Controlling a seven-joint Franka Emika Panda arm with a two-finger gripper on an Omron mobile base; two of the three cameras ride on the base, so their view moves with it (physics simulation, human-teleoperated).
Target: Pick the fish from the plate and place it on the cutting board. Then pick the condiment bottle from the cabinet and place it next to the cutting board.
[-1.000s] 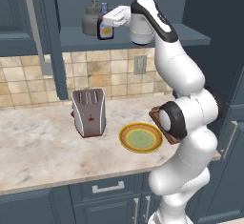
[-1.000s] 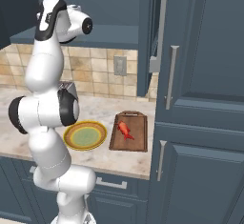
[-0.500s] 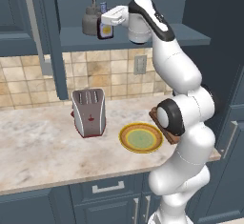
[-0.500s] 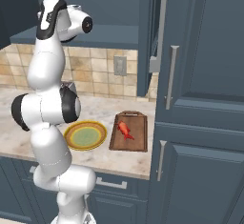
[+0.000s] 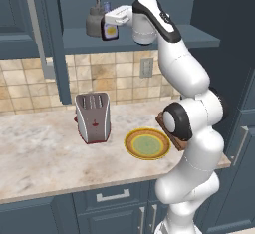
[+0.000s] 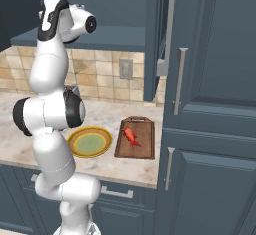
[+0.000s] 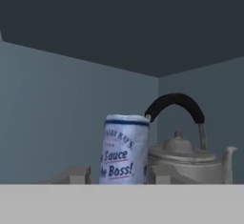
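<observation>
The condiment bottle (image 5: 110, 32), dark with a yellow label, stands upright on the open shelf of the cabinet (image 5: 149, 38). My gripper (image 5: 108, 25) reaches in from the right and is shut on the bottle. In the hand view the bottle (image 7: 125, 149) fills the space between the fingertips (image 7: 77, 174), which press against its sides. The red-orange fish (image 6: 131, 135) lies on the brown cutting board (image 6: 136, 148). The plate (image 6: 90, 142) sits left of the board with nothing on it. In the left base view the arm hides most of the board.
A grey kettle (image 5: 93, 24) stands just behind the bottle on the shelf, and it shows close to the bottle's right in the hand view (image 7: 185, 157). A silver and red toaster (image 5: 93, 117) sits on the counter left of the plate. Tall cabinet doors (image 6: 210, 104) rise at the right.
The jaws have closed in on the condiment bottle. The hand had edged slightly further into the shelf toward the bottle before that.
</observation>
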